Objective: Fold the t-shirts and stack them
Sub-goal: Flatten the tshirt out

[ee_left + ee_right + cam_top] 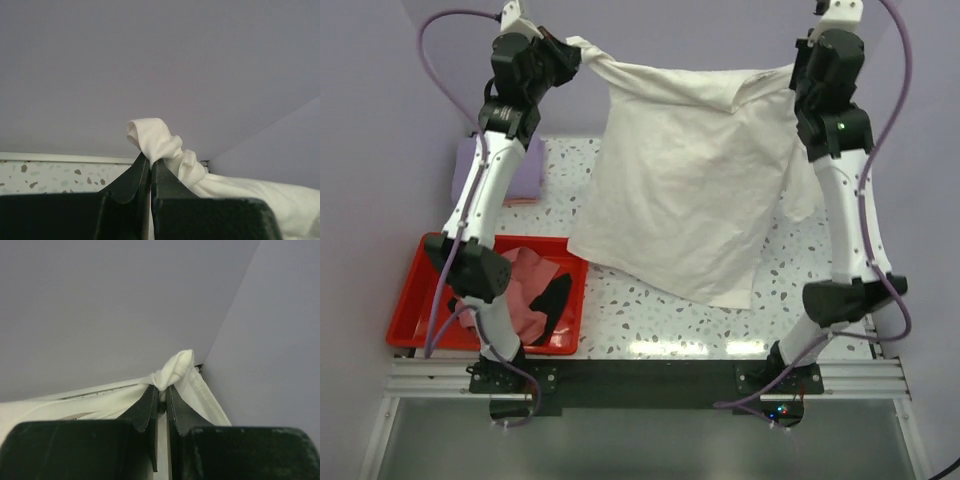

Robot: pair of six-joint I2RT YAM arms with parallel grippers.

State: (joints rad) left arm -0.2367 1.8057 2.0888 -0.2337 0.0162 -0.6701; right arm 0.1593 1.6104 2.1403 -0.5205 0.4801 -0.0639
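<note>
Dark jaws of the left gripper (150, 162) at 6 o'clock, pressed together on a bunched fold of cream-white t-shirt (159, 141), cloth knob poking toward 12, rest trailing to 4 o'clock, speckled table (50, 176) at 8 o'clock, lavender wall (150, 60) behind.

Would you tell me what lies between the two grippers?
The cream-white t-shirt, stretched from the left gripper to the right gripper, shown in the top view.

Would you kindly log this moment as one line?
left pincer: shut on cream t-shirt | right pincer: shut on same | hanging spread above table
</note>
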